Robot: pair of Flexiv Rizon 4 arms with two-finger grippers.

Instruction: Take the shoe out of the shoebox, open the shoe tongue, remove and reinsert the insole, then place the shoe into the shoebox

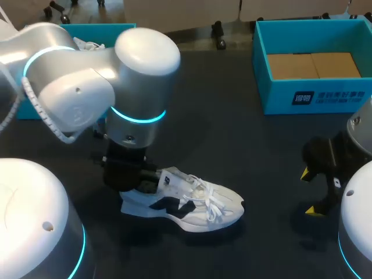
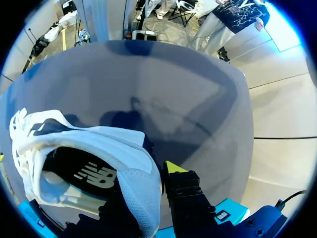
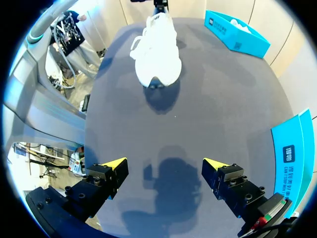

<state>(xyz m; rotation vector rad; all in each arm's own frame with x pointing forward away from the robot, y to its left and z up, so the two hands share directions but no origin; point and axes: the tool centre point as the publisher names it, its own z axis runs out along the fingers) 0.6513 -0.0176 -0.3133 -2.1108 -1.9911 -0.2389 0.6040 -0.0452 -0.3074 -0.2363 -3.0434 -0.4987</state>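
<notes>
A white sneaker with a dark side logo is held above the dark table, toe to the right. My left gripper is at its heel. In the left wrist view this gripper is shut on the sneaker's heel collar, one yellow-tipped finger outside, the other hidden inside. The dark insole shows in the opening. My right gripper hangs open and empty at the right, well away from the shoe. From its wrist view the gripper faces the sneaker's toe.
A teal shoebox with brown card inside stands at the back right, beyond my right gripper. A second teal box with white contents sits at the back left, partly behind my left arm.
</notes>
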